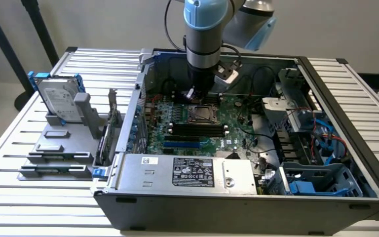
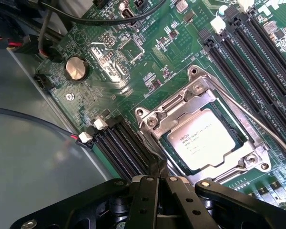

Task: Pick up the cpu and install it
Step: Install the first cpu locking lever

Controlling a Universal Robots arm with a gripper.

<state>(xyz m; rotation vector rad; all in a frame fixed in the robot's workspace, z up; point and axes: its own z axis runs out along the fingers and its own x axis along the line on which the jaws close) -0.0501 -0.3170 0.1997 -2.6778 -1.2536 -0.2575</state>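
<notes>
In the open computer case [image 1: 135, 113], the gripper [image 2: 157, 172] hovers, fingers pressed together, holding nothing. Just beside it, the cpu [image 2: 207, 140] lies seated in the motherboard socket [image 2: 150, 121]. Placement looks done; further moves call for care near the socket's lever [image 2: 262, 127].

The cpu [image 2: 207, 140] has a smooth, satin silver-grey metal top; around it, the socket frame [image 2: 199, 88] is shiny bare metal, the motherboard [image 2: 148, 62] glossy green, the tool [image 2: 157, 174] matt black.
</notes>
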